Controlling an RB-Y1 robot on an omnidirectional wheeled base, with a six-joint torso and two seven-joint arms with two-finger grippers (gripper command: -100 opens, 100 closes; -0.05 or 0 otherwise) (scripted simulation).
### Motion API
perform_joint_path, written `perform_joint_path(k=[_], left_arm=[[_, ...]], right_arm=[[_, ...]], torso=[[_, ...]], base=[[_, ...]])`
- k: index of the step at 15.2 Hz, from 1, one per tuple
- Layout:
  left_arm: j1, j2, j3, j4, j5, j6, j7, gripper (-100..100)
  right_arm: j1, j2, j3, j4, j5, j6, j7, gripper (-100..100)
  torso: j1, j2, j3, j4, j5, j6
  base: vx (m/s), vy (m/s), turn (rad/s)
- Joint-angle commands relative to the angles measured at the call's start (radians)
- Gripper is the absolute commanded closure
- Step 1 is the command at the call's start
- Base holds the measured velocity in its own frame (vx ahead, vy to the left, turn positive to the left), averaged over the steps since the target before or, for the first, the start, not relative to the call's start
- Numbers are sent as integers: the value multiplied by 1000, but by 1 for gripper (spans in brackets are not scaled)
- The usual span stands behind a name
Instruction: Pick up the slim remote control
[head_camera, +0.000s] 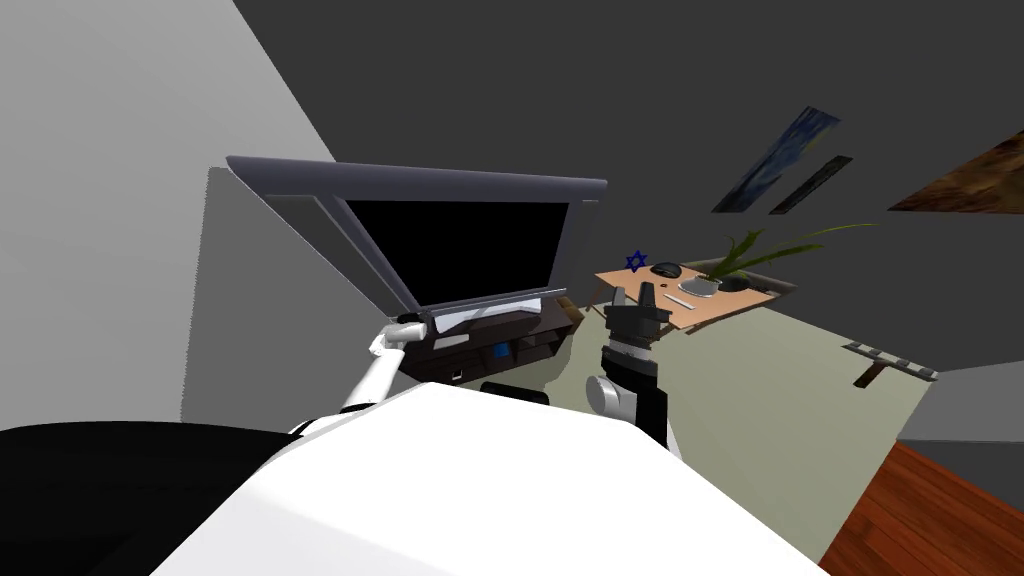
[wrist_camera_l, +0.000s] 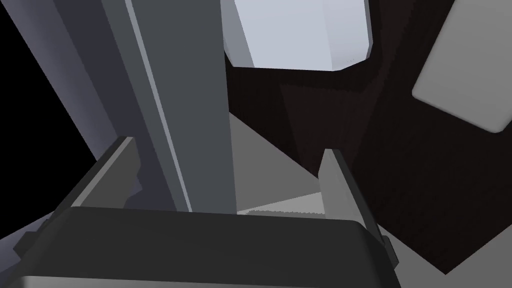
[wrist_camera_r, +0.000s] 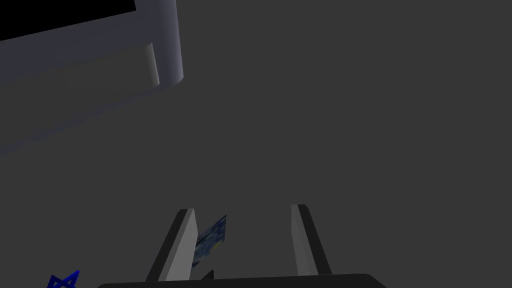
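Left wrist view: left hand (wrist_camera_l: 226, 146) is low over a dark cabinet (wrist_camera_l: 310, 115), fingers spread wide with nothing gripped. A grey bar of the TV (wrist_camera_l: 185, 100) frame rises just beside one finger. The slim remote control (wrist_camera_l: 465, 70) lies flat on the cabinet top, out past the other finger and apart from it, not between the fingers. The remote is drawn plain light grey with rounded corners and is partly cut by the picture edge. Its short end faces the hand, and its long axis runs away from the hand, tilted a little off the fingers' line. A pale blue-white faceted block (wrist_camera_l: 300, 35) lies beyond the fingertips, near the remote but not touching it. Head view: the left arm reaches to the foot of the TV at the cabinet's left end, where the remote is too small to tell. The right hand (head_camera: 633, 297) is raised ahead of the chest, between the cabinet and a wooden bench (head_camera: 625, 280). The bench carries a blue star (head_camera: 635, 261), a plant (head_camera: 745, 255) and a few small items too small to name. Right wrist view: the right hand's fingers stand apart and empty, facing a dark grey wall (wrist_camera_r: 350, 125), with a TV corner, the star and part of a blue painting (wrist_camera_r: 210, 240) near them.
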Motion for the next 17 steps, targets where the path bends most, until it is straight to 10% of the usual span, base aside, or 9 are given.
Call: perform_joint_path(k=[1,17], left_arm=[[-18,5,18,46,13,50,-2,-100],[-116,9,95,279,56,344,-5,-100]], right_arm=[[0,0,0,0,0,0,0,0],[0,0,0,0,0,0,0,0]], torso=[[0,0,0,0,0,0],[0,-1,-1,0,0,1]], base=[[-17,20,-158],[-12,25,-159]])
